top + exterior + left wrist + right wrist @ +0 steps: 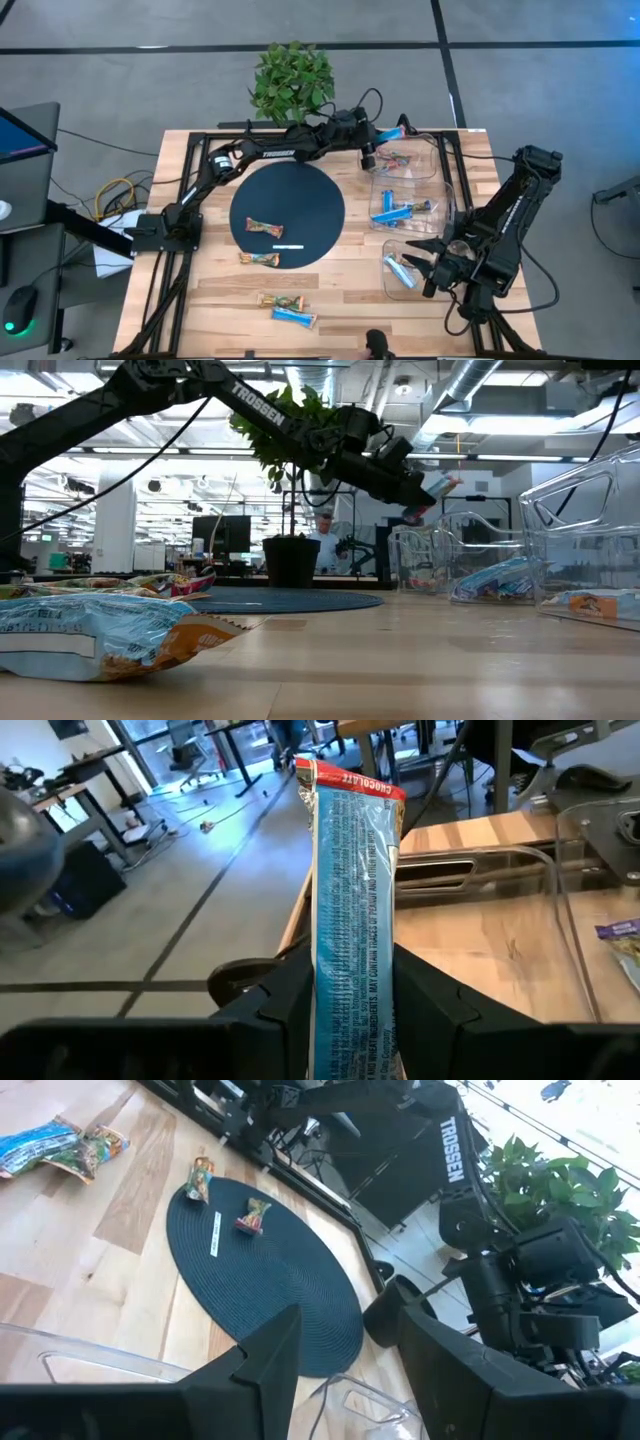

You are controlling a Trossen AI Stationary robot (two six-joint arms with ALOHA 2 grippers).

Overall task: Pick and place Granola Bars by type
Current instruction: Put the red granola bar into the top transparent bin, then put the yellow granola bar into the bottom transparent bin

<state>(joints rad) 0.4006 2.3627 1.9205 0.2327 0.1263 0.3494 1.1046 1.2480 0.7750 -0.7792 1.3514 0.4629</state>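
My left gripper (pixel 383 138) reaches across the table's far side and is shut on a blue bar with a red end (pixel 400 129), above the far clear container (pixel 428 152). My right gripper (pixel 418 262) hangs open over the near clear container (pixel 392 285), which holds a blue bar (pixel 400 272). Blue bars (pixel 393 212) lie in the middle container, and green-brown ones (pixel 397 159) in the far one. One bar (pixel 265 228) lies flat on the dark round mat (pixel 300 195), one (pixel 258 258) at its near edge, and two (pixel 287 308) near the table's near edge. My left gripper pinches the blue bar (pixel 352 990) between its two fingers (pixel 290 995), at the bar's lower part. The bar lies along the fingers. Its red-banded free end (pixel 350 782) sticks out well past the fingertips. It is lifted clear and slants upward (pixel 441 485).
A thin white strip (pixel 287 246) lies on the mat. A potted plant (pixel 292 80) stands at the table's far edge. Black rails (pixel 455 170) run beside the containers. Bare wood lies between the mat and the containers. A person (pixel 322 540) sits in the room beyond.
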